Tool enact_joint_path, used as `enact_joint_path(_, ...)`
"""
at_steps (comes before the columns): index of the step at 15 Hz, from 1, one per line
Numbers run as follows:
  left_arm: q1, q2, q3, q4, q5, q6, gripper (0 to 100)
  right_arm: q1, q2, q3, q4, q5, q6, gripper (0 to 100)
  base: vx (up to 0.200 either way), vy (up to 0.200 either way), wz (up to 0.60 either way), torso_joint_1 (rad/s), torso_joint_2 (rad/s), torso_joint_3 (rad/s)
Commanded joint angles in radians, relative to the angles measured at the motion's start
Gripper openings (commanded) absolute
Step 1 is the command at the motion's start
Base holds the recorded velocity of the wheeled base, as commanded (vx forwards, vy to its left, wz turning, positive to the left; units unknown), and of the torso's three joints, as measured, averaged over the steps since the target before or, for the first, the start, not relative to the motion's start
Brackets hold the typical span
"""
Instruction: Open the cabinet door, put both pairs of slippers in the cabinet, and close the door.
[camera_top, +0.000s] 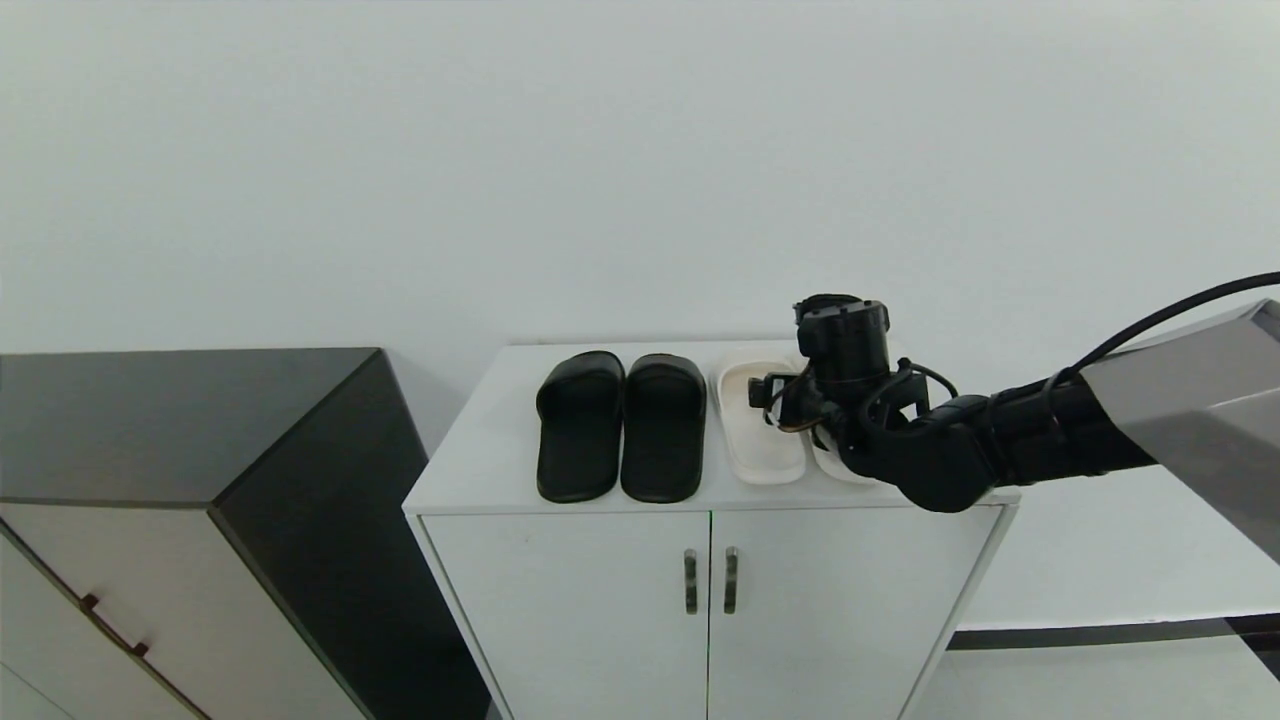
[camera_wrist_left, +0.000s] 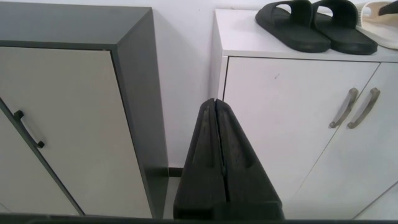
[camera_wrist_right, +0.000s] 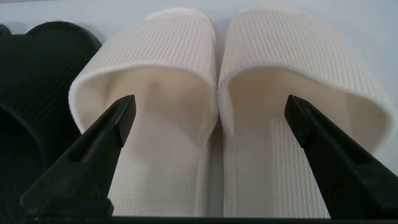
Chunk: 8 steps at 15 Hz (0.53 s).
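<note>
The cabinet (camera_top: 478, 455) top bears black slippers (camera_top: 585, 430); white slippers (camera_top: 765, 452) lie just beside them.

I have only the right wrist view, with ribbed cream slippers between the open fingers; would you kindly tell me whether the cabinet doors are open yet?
Observer: No, both flat white cabinet doors are shut, their grey metal handles side by side at the middle.
Operator: Thank you. How is the left gripper?
Observer: The left gripper is shut and empty, pointed at the gap beside a dark grey cabinet.
Operator: And the black pair?
Observer: Both black rubber slippers lie on the cabinet top, to the cream slippers' left.
</note>
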Motion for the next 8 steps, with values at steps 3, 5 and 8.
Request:
enact_joint_path(3,0.000,0.002,0.000,0.000,0.001,-0.001,0,-0.006,0.054,-0.076,0.000,0.004,-0.042,100,0.000,0.000,0.00,0.000,0.00,0.000)
enact_joint_path(5,0.000,0.002,0.000,0.000,0.001,-0.001,0,-0.015,0.080,-0.098,-0.002,0.002,-0.065,100,0.000,0.000,0.00,0.000,0.00,0.000)
enact_joint_path(8,0.000,0.002,0.000,0.000,0.001,-0.001,0,-0.030,0.112,-0.139,0.000,0.002,-0.068,0,0.000,0.000,0.00,0.000,0.00,0.000)
